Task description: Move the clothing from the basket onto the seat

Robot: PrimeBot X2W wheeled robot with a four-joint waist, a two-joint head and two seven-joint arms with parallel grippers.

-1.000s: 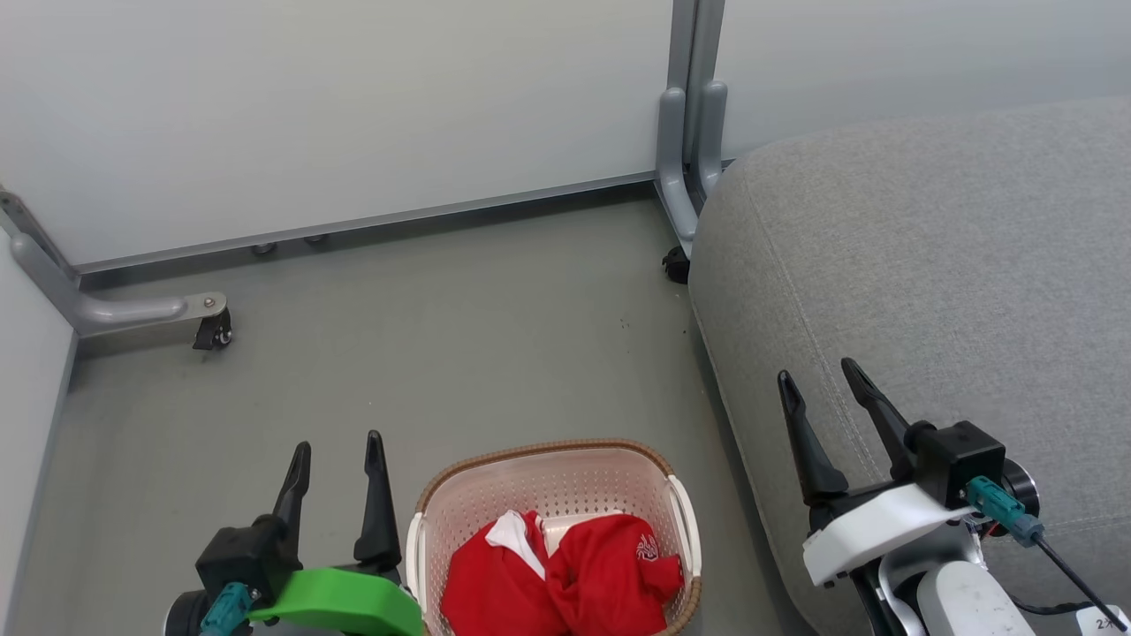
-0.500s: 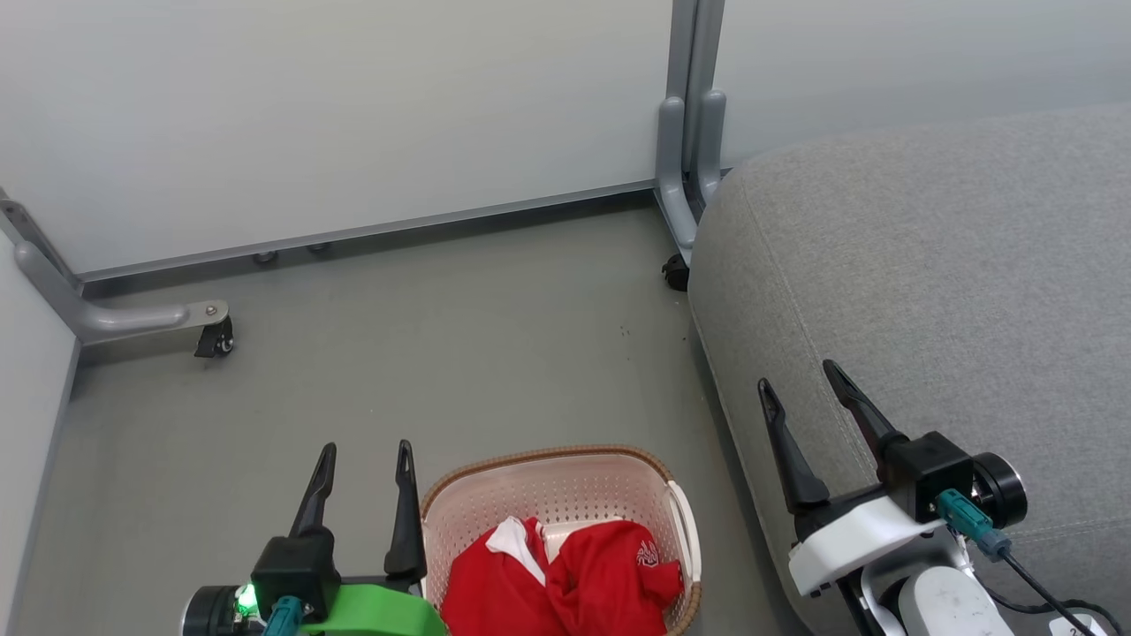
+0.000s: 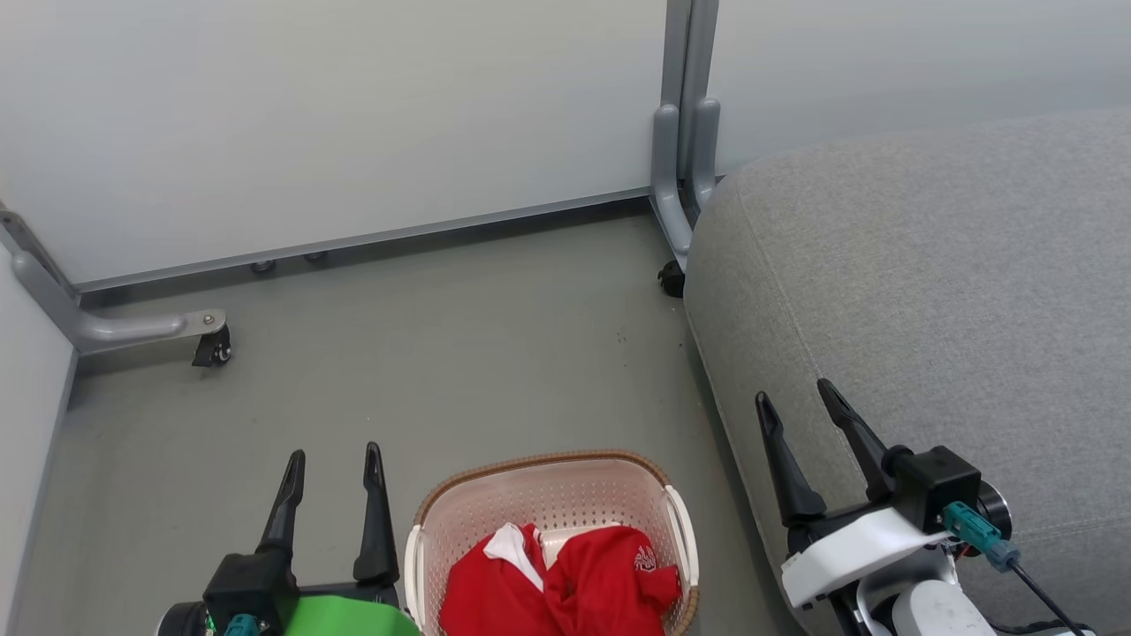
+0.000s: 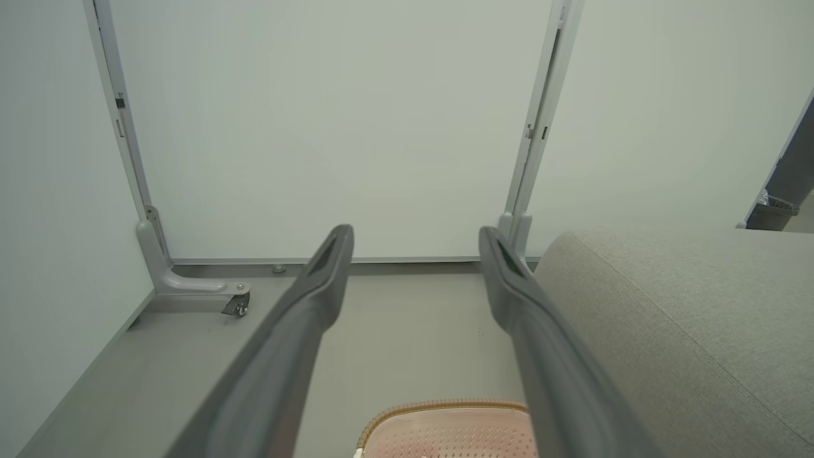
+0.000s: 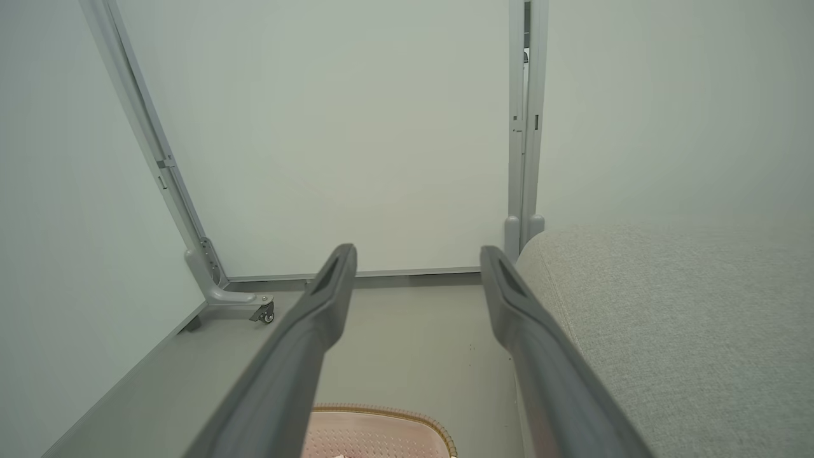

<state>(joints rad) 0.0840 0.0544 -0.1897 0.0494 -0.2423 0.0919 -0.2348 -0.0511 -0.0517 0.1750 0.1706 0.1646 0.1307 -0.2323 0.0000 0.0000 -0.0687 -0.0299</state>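
The left end effector (image 3: 334, 452) hangs over the floor (image 3: 459, 344) just left of the basket (image 3: 539, 461). Its two dark fingers are spread wide and hold nothing. Half a second ago its inner finger overlapped the basket's left rim in the head view; now a strip of floor shows between them, so it has drawn leftward.

The right end effector (image 3: 793, 391) is equally spread and empty. It sits above the seat's (image 3: 928, 291) left edge, a little lower in the head view than before.

The clothing (image 3: 565, 583), red with a white patch, is bunched in the near half of the basket as it was. The basket stands on the floor near the seat's left side.

In the left wrist view the fingers (image 4: 318, 299) frame the basket's far rim (image 4: 445, 406).
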